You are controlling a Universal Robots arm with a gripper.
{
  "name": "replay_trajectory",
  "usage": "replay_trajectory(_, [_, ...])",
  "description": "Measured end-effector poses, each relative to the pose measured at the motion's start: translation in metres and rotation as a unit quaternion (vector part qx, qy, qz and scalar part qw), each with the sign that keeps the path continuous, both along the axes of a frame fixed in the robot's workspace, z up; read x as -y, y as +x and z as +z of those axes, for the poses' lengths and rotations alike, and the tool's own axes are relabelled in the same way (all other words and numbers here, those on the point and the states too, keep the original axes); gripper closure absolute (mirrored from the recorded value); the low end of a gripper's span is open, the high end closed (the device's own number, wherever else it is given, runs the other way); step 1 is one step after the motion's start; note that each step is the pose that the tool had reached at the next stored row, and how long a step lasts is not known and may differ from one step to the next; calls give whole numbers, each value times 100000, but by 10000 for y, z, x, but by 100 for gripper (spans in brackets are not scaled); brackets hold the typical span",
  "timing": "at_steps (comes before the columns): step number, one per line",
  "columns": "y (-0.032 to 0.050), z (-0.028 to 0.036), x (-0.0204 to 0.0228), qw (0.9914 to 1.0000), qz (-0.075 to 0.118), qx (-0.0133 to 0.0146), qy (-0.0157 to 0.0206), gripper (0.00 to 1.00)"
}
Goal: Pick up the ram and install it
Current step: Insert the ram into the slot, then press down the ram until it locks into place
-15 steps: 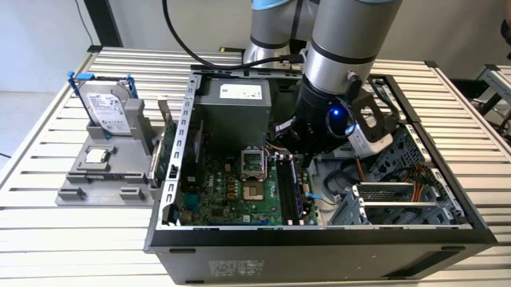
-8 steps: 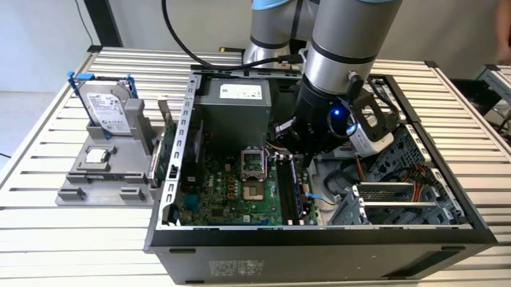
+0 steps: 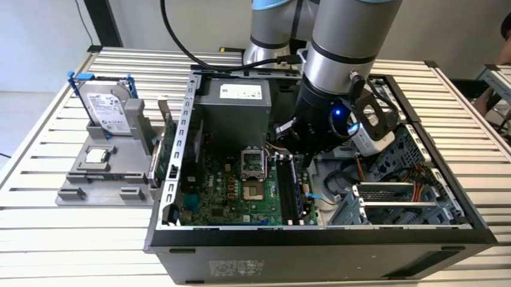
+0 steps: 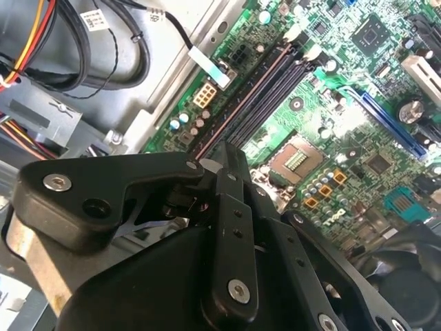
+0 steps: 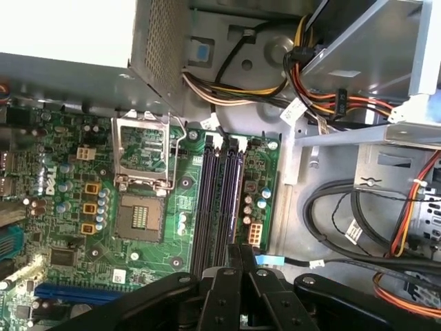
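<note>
A slatted counter (image 3: 48, 239) carries an open computer case (image 3: 319, 245) lying on its side. The arm (image 3: 343, 36) reaches down into it from above. On the case floor lies the green motherboard (image 3: 231, 185). Along its edge towards the exterior view's right sits a bank of long black memory slots (image 5: 220, 200), just beside the CPU socket (image 5: 141, 217).

A slim dark strip stands in that bank, and I judge it to be the ram (image 3: 292, 188). Its long axis runs along the slots, from under the arm towards the case's near wall in the exterior view. How deep it sits in its slot is not clear.

The claw (image 5: 241, 258) hangs directly over one end of the slot bank, the end nearer the power supply as the exterior view shows it. Its fingers (image 4: 231, 200) are drawn tight together into one narrow bar, in line with the slots, which stretch straight away from their tips in both wrist views. The claw is clenched. I cannot make out whether the ram's top edge is pinched between the tips or merely lies under them. So the ram lies straight below and ahead of the claw, lengthwise along the slots.
</note>
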State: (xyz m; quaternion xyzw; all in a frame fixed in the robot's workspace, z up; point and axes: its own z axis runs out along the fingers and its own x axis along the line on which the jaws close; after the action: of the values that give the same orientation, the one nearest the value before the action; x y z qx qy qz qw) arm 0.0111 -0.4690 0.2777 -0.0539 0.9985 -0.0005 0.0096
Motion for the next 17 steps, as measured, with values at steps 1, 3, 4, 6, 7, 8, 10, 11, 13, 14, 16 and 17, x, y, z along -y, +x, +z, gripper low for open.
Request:
replay_trajectory(1, [0, 0, 0, 100000, 269, 2, 1, 100])
replay_trajectory(3, [0, 0, 0, 99997, 818, 0, 1, 100])
replay_trajectory(4, [1, 0, 0, 99994, 1098, 0, -3, 100])
replay_trajectory(6, [0, 0, 0, 99986, 1669, 1, 0, 100])
replay_trajectory(7, [0, 0, 0, 99981, 1930, -1, -1, 100])
replay_trajectory(8, [0, 0, 0, 99976, 2209, 1, -2, 100])
replay_trajectory(10, [0, 0, 0, 99962, 2767, -2, 0, 100])
replay_trajectory(11, [0, 0, 0, 99954, 3041, 2, -1, 100])
replay_trajectory(13, [0, 0, 0, 99936, 3576, 5, 1, 100])
replay_trajectory(14, [0, -1, 0, 99927, 3808, 6, 4, 100])
replay_trajectory(16, [0, 0, 0, 99910, 4236, 4, 2, 100])
replay_trajectory(17, [0, 0, 0, 99900, 4460, 5, 3, 100])
